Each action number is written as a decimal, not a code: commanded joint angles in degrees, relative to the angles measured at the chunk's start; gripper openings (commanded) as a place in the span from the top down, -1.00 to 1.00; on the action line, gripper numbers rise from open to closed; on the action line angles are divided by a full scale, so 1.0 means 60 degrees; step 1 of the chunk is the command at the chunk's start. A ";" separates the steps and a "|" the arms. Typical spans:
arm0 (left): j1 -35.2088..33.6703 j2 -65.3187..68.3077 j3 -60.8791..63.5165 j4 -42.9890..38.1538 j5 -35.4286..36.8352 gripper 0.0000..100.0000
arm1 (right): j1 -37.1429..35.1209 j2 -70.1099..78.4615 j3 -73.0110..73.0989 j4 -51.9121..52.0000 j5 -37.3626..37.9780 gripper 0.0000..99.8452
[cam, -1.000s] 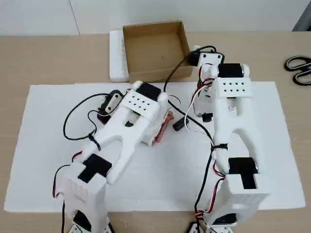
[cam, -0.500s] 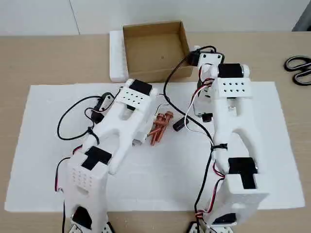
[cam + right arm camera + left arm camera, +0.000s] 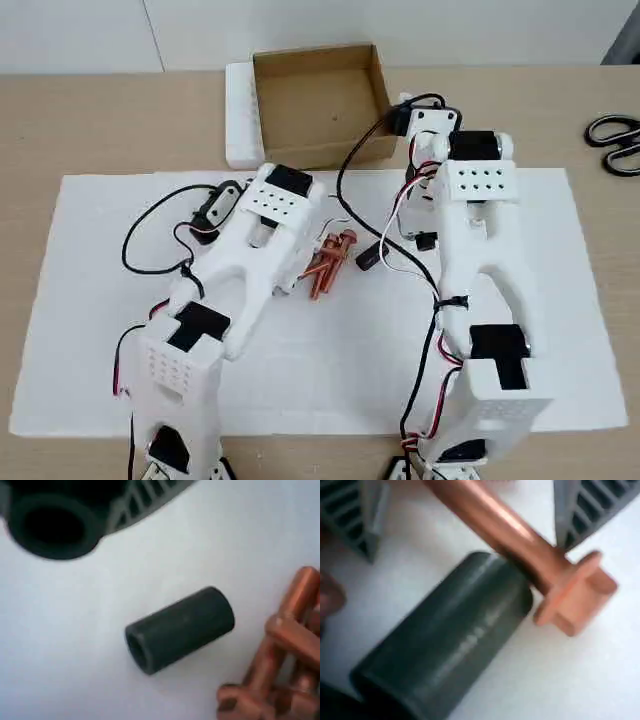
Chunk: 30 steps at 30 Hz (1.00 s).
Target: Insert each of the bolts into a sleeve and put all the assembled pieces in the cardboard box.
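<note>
In the left wrist view, my left gripper [image 3: 467, 547] is open just above the white sheet. Its grey ribbed fingers [image 3: 365, 515] stand on either side of a copper bolt [image 3: 530, 555], which lies across a dark sleeve [image 3: 445, 640]. In the right wrist view, my right gripper [image 3: 95, 515] is shut on a dark sleeve [image 3: 50, 527] whose open end faces the camera. A second sleeve [image 3: 180, 627] lies loose on the sheet beside several copper bolts [image 3: 285, 650]. From above, the bolts [image 3: 330, 262] lie between the two arms. The cardboard box [image 3: 262, 100] stands at the back.
A white foam sheet [image 3: 100, 300] covers the work area. A white foam block [image 3: 240, 110] sits against the box's left side. Scissors [image 3: 615, 140] lie at the far right on the wooden table. Black cables [image 3: 150, 250] loop beside both arms.
The left arm has swung left and back, uncovering the pile of bolts it was over. The right arm has not moved.
</note>
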 commanded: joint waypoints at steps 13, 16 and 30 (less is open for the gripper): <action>0.0571 -0.0029 0.0081 -0.0293 -0.0059 0.55 | 0.0051 -0.0330 -0.0161 -0.0095 0.0088 0.99; 0.0557 -0.0029 0.0066 -0.0366 -0.0132 0.54 | 0.0051 -0.0330 -0.0161 -0.0095 0.0088 0.99; 0.0791 -0.0029 0.0081 -0.0220 -0.2154 0.56 | 0.0022 -0.0330 -0.0161 -0.0095 0.0088 0.99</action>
